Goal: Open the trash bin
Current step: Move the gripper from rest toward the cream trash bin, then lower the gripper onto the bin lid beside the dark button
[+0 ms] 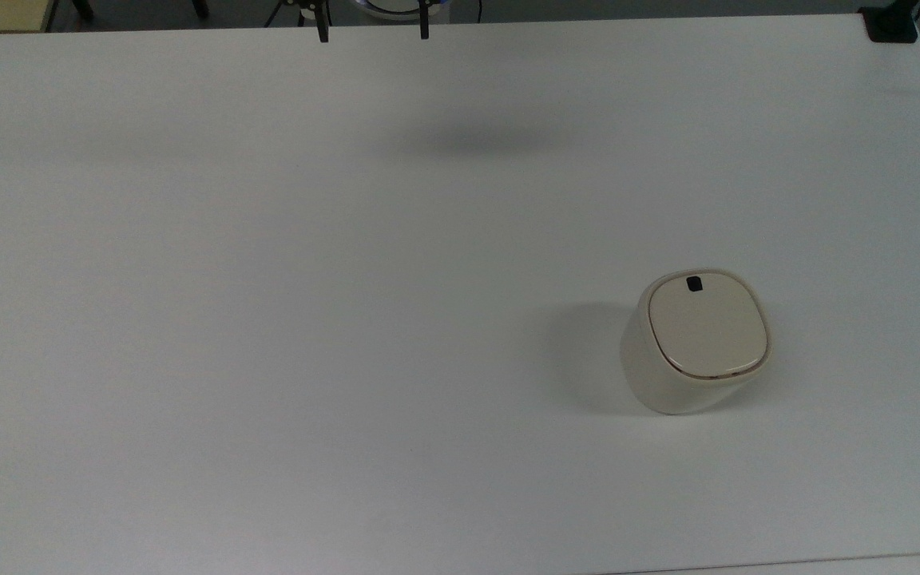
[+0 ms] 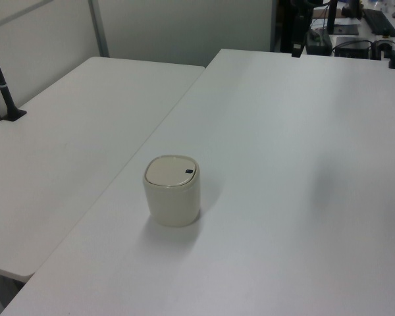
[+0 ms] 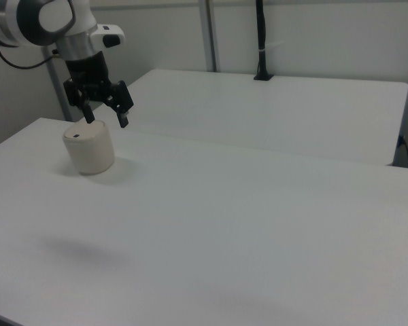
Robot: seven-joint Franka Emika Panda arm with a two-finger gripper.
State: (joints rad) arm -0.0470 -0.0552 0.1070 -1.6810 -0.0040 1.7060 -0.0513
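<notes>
White table (image 1: 268,319) takes up nearly whole top view. Trash bin (image 1: 695,342) stands upright on it, toward the top view's lower right, cream-white, rounded-square body. Lid (image 1: 707,327) shut, flat, thin dark rim around edge; small black button mark (image 1: 694,283) near lid's far edge. Bin's soft shadow falls toward the top view's left. Gripper (image 1: 373,28) at top edge, left of centre: two dark fingertips (image 1: 322,30) poke into view, set apart, well apart from bin. Blurry shadow (image 1: 476,142) on table below them. Black clamp (image 1: 891,24) at table's top-right corner.
</notes>
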